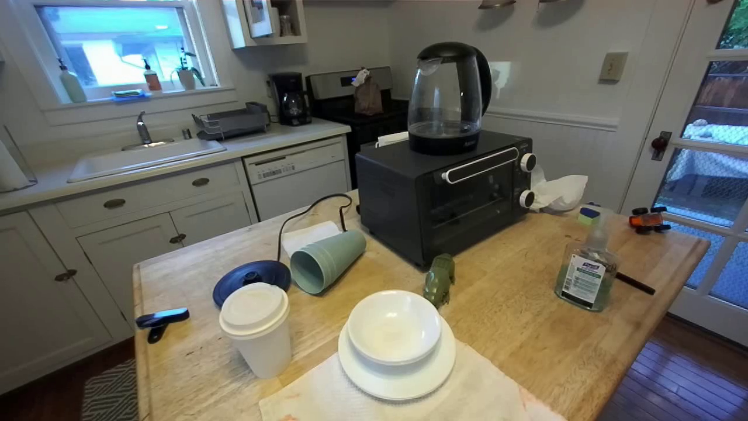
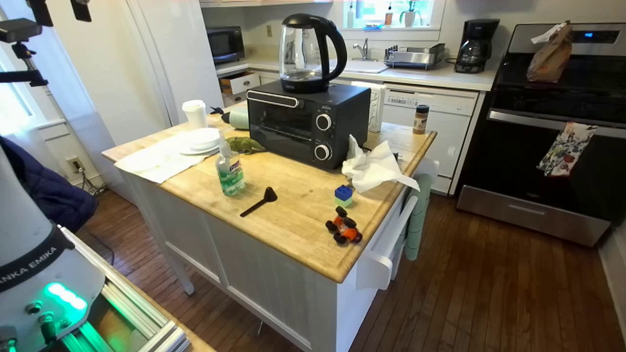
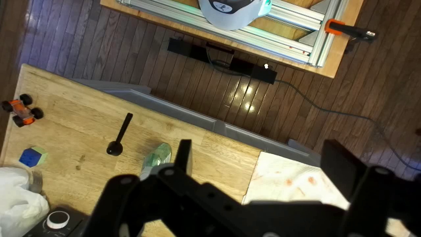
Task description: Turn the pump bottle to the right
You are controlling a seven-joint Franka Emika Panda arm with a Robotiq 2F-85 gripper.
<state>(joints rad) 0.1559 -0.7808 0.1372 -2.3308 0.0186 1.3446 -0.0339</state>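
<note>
The pump bottle (image 1: 586, 278) stands upright on the wooden island top, translucent with pale-green liquid, a clear pump and a white label. It shows in both exterior views (image 2: 230, 172), near the island's long edge. In the wrist view the bottle (image 3: 158, 155) is seen from above, partly hidden behind a finger. My gripper (image 3: 258, 154) is open and empty, high above the island, with the bottle outside the jaws on the left of that view. The gripper's fingertips (image 2: 64, 18) show at the top left of an exterior view, far from the bottle.
A black scoop (image 2: 261, 201) lies beside the bottle. A green lump-like toy (image 1: 439, 280), stacked plate and bowl (image 1: 395, 327) and black toaster oven (image 1: 444, 193) with a glass kettle (image 1: 447, 99) are nearby. A toy car (image 2: 344, 227) and blocks (image 2: 343, 195) sit near a corner.
</note>
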